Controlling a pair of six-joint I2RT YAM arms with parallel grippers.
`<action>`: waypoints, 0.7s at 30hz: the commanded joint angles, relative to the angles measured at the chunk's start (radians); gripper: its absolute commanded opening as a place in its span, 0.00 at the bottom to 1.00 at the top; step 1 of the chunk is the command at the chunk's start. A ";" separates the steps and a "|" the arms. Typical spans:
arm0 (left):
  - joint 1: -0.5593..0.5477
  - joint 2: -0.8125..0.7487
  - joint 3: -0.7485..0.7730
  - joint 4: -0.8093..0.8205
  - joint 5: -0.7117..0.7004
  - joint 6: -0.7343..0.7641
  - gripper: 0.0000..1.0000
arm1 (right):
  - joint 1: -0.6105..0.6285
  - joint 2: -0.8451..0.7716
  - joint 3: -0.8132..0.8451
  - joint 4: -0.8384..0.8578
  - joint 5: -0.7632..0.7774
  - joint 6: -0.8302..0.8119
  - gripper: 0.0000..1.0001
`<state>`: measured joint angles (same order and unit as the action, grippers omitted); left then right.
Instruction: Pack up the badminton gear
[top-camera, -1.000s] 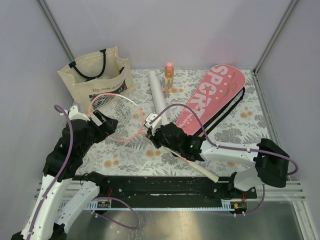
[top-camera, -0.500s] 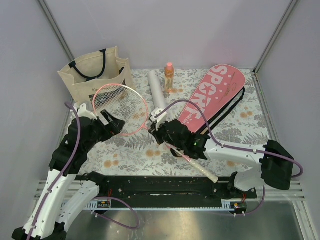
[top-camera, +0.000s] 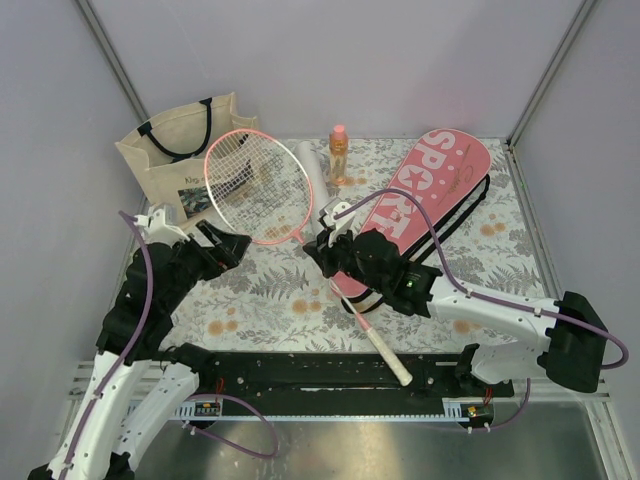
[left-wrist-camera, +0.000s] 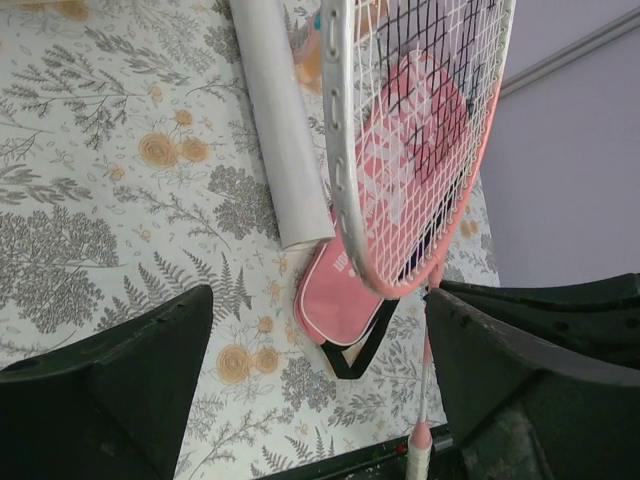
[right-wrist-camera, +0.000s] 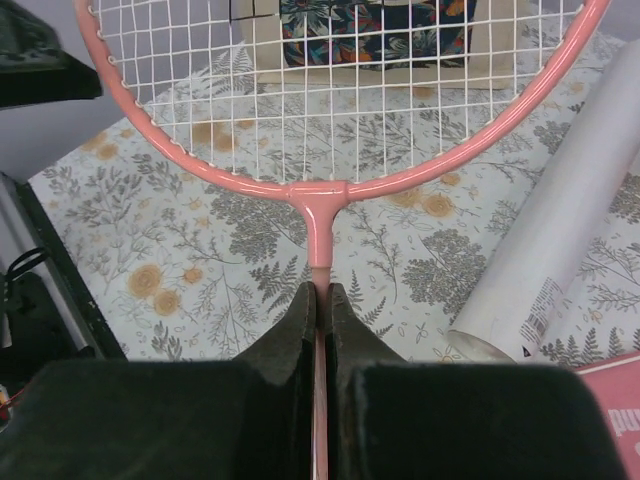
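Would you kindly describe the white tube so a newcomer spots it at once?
Find the beige tote bag at the far left. To its right, beside the orange bottle, a long white tube lies on the floral cloth. It alone is white and round; the neighbouring cover is flat and pink.

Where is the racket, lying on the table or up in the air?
Up in the air: the right gripper is shut on the racket's thin shaft, and its head tilts up towards the tote bag.
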<state>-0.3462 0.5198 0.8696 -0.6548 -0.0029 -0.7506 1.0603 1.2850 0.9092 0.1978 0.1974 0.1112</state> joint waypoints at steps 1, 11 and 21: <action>0.003 0.016 -0.029 0.242 0.047 0.043 0.89 | -0.003 -0.047 0.014 0.075 -0.073 0.053 0.00; 0.001 0.075 -0.069 0.440 0.188 0.046 0.37 | -0.009 -0.038 -0.029 0.157 -0.229 0.143 0.00; 0.001 0.032 -0.080 0.534 0.305 0.074 0.00 | -0.207 -0.001 -0.165 0.330 -0.703 0.376 0.45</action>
<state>-0.3473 0.5743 0.7982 -0.2295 0.2207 -0.8200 0.9184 1.2720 0.7845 0.4194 -0.2718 0.3805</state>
